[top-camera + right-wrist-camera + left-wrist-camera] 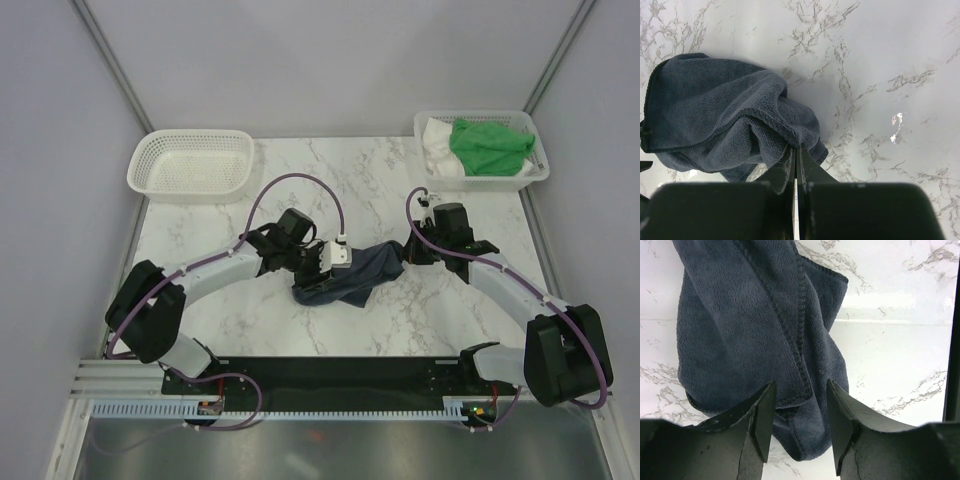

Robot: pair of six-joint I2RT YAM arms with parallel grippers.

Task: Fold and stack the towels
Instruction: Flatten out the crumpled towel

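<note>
Crumpled navy towel (350,275), layers unclear; white towel (435,140) partly under green towel (490,145)

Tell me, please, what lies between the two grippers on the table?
The navy towel lies bunched between the left gripper and the right gripper, as the top view shows; nothing else is there.

Left jaws apart, right jaws apparently together.
</note>
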